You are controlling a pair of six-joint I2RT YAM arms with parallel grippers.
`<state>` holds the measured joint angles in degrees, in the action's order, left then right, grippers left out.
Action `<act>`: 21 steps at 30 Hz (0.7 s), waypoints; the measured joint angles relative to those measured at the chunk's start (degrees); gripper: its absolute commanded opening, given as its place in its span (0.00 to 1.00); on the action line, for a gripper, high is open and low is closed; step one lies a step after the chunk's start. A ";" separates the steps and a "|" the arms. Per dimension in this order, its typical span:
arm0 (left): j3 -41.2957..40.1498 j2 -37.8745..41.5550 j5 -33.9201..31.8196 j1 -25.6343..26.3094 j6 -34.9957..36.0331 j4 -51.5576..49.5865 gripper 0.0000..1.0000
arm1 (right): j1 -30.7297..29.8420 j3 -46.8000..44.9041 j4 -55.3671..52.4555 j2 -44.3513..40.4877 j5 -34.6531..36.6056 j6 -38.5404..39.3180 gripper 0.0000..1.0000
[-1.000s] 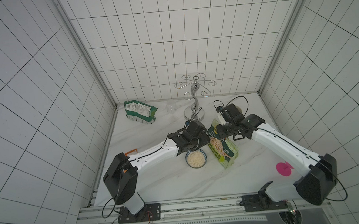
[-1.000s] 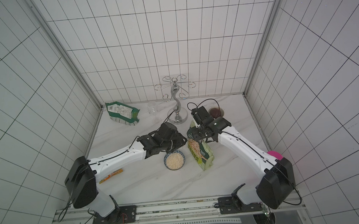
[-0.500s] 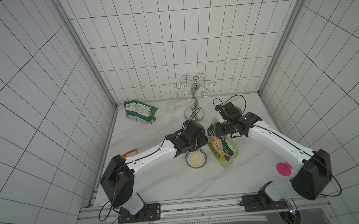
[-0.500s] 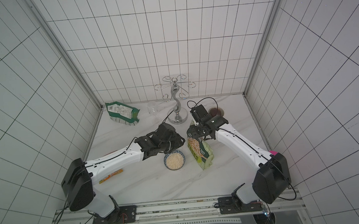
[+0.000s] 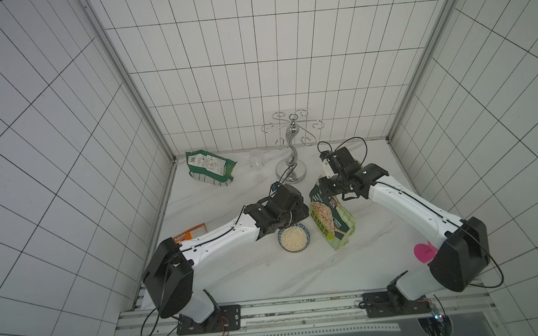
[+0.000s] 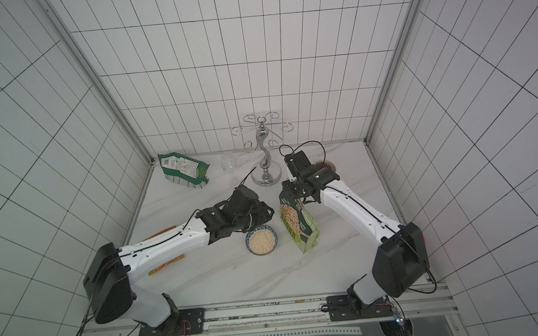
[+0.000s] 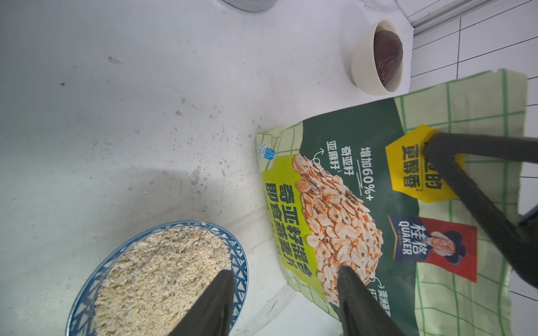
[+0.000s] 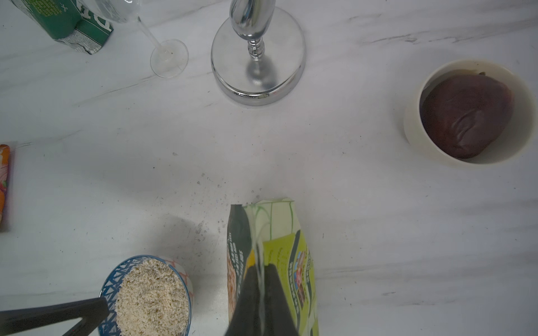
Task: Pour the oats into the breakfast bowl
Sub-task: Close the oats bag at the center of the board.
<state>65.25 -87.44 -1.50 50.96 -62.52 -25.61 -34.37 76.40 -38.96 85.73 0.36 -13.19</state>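
R grip [image 8: 261, 269] clamped on oat bag [image 7: 349, 163] top | L grip [image 7: 283, 270] open, empty, over bowl [image 7: 237, 256] rim; oats [image 7: 157, 276] inside

breakfast bowl [image 5: 308, 237]: holds oats [image 5: 294, 239], partly under left gripper [image 5: 294, 221] fingers
oat bag [image 5: 332, 218]: upright, top at right gripper [image 5: 326, 189] fingers

Left end effector [image 7: 283, 272] covers part of the breakfast bowl [image 7: 240, 261] rim; left arm [image 6: 168, 247] hides the middle of the orange packet [image 6: 166, 265], lower left.

The bowl [image 7: 239, 257] is blue with white triangles, the oats [image 7: 163, 279] pale beige, the bag [image 7: 378, 163] green-checked with a dark green panel.
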 measured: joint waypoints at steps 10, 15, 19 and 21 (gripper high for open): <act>-3.58 3.91 0.02 -0.42 2.03 1.90 0.65 | 1.66 1.86 2.84 2.67 -2.25 0.50 0.00; -4.96 4.76 0.02 -0.87 2.19 1.88 0.66 | 1.75 1.88 3.10 2.64 -2.82 0.50 0.00; -5.51 5.31 0.04 -1.22 2.58 1.92 0.68 | 1.77 2.64 1.22 2.60 -2.69 0.94 0.31; -5.68 5.68 0.11 -1.44 2.91 1.90 0.69 | 1.77 3.23 -0.63 2.25 -2.49 1.16 0.38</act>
<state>59.57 -81.76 -1.39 49.52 -59.61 -23.70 -32.60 79.64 -39.59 87.99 -2.13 -12.03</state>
